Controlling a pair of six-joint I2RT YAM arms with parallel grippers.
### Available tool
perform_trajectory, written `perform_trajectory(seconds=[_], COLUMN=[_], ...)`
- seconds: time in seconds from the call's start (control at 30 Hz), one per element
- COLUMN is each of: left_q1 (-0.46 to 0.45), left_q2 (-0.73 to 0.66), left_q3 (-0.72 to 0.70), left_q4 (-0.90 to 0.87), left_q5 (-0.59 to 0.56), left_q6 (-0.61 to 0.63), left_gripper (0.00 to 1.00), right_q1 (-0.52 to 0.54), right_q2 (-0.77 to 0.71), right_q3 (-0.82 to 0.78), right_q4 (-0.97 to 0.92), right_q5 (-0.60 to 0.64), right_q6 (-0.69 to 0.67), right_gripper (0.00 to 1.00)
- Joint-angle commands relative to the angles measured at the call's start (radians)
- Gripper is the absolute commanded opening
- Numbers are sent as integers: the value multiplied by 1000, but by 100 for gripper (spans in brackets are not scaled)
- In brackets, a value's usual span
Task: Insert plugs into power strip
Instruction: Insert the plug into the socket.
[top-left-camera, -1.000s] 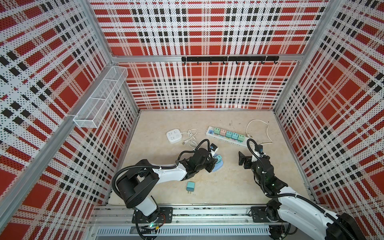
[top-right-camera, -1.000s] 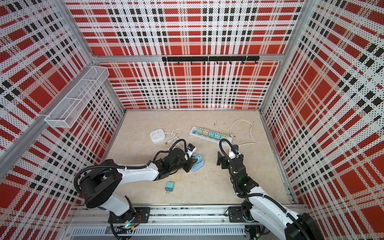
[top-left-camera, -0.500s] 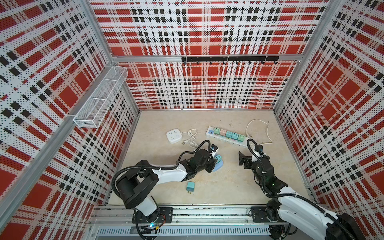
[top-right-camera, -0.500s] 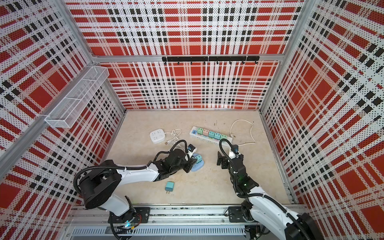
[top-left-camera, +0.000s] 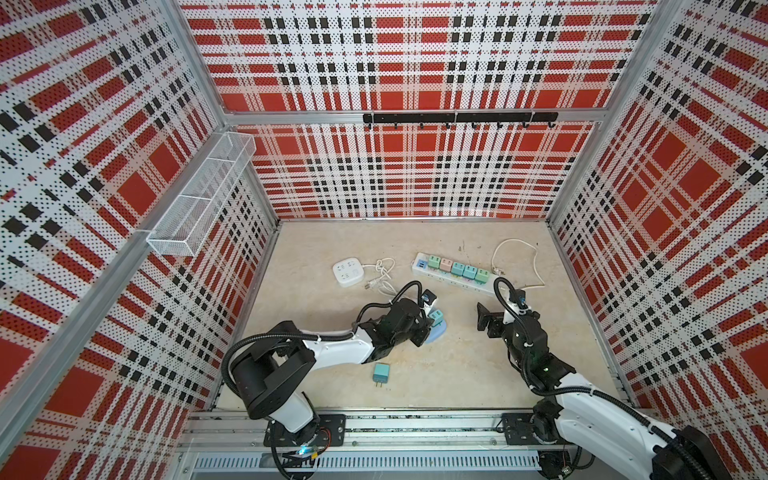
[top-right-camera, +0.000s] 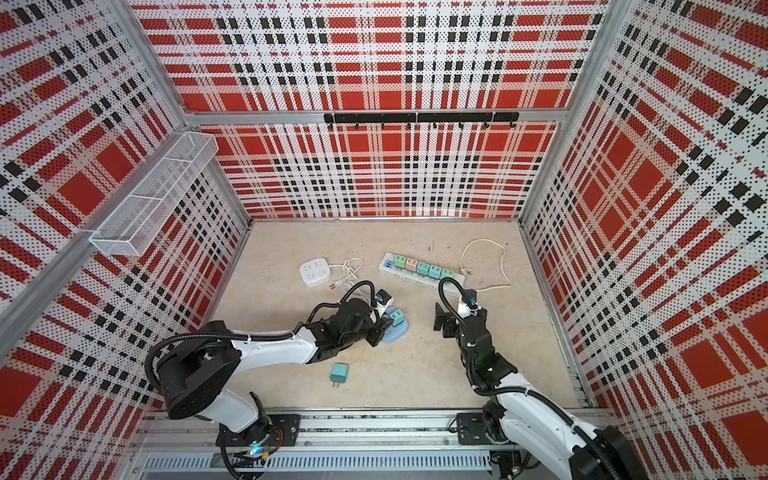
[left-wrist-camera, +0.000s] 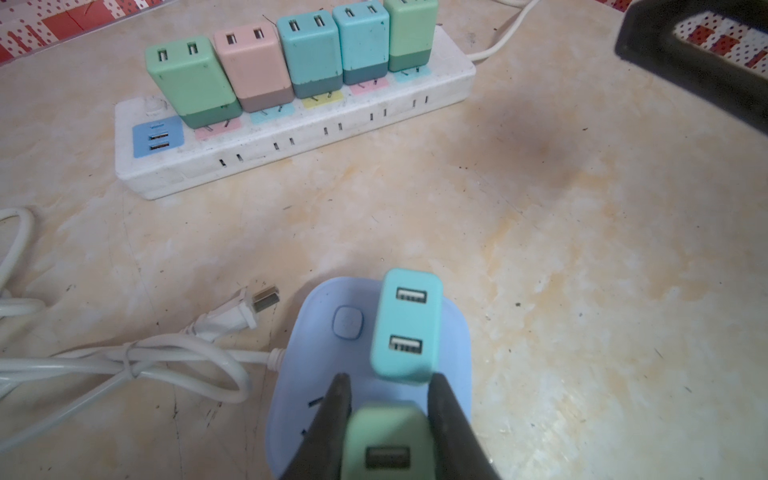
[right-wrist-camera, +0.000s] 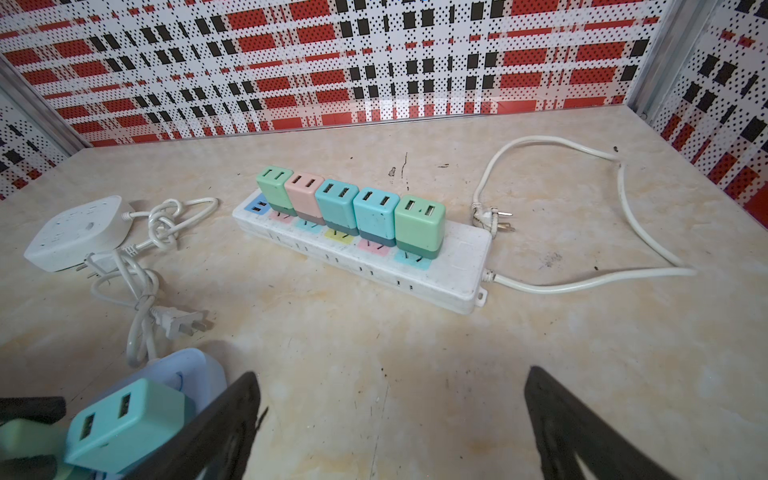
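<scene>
left wrist view: the left tool (left-wrist-camera: 389, 395) is clamped on a mint green plug (left-wrist-camera: 386, 440) low over the pale blue power strip (left-wrist-camera: 316, 357), just beside the teal plug (left-wrist-camera: 405, 324) seated there. to seat it well, keep the plug upright, line its hidden prongs with a free socket, then press straight down. the right tool (right-wrist-camera: 390, 374) gapes wide, empty, above the tabletop (right-wrist-camera: 415, 374).

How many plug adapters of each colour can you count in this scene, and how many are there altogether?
Teal plugs: 4
Green plugs: 3
Pink plug: 1
Total: 8
</scene>
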Motion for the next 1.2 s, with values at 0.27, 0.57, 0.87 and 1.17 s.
perform_trajectory(seconds=[0.27,0.57,0.87,1.17], left_q1=[-3,-2,-11,-51], left_q2=[50,67,99,90], left_q3=[29,11,-28,-79], left_q4=[27,26,29,55], left_q5=[29,31,33,-45], left_q6=[31,27,18,28], left_gripper=[0,0,0,0], right_q1=[-4,-5,-5,-5], right_q2=[8,9,11,7], right_q3=[-2,-1,-1,-3], right_q4=[50,52,51,50], right_q5=[-10,-9,-10,-12], right_q6=[-16,-14,-15,-15], right_gripper=[100,100,100,100])
